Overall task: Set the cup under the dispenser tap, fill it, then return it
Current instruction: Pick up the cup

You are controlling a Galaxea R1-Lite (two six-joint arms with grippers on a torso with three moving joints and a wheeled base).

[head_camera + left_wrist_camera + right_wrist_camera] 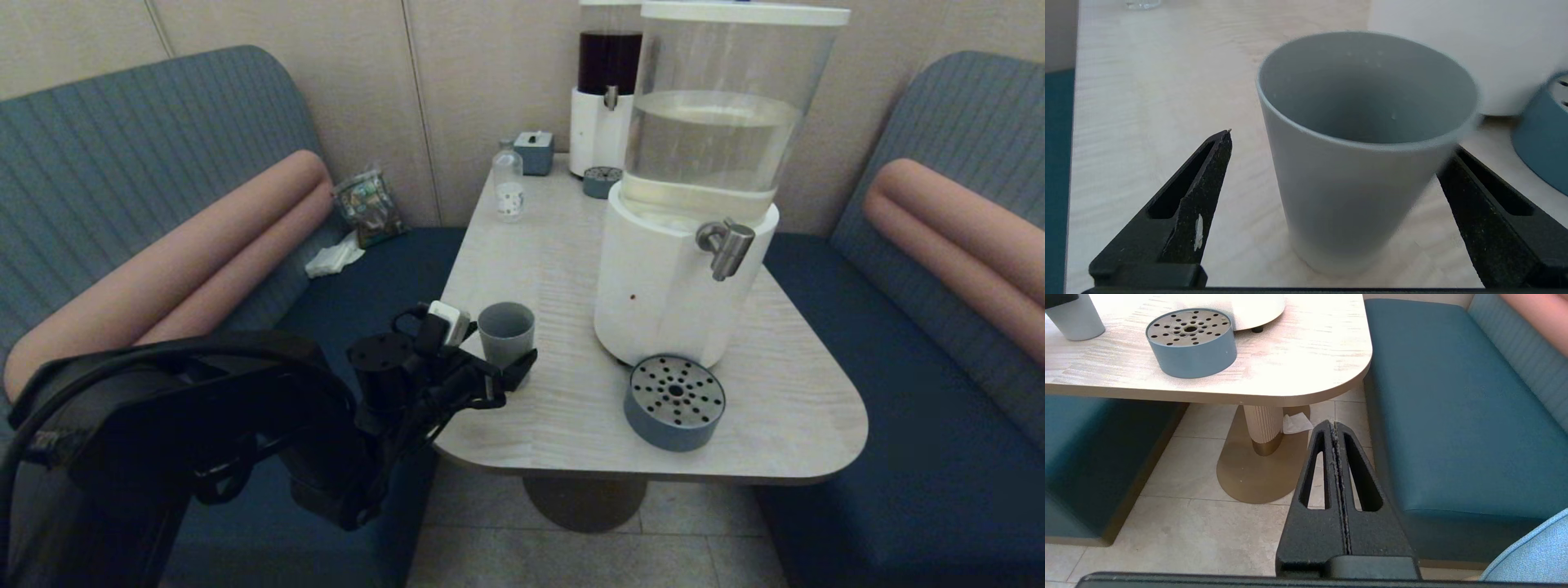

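Cup [506, 333] stands upright on the table [784, 408] near its left edge, well short of the dispenser tap [725, 247]. Left gripper [1337, 161] straddles it, fingers spread wide. Right gripper [1334, 425] hangs pressed together clear of the table.

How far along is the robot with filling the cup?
Early on. Nothing looks done: the cup stands upright and looks empty on the table, well away from the tap. In hand: the left tool is open with its fingers either side of the cup, one side not yet touching. The right tool is shut, parked clear of the table. Left: grip, carry under the tap, fill, return.
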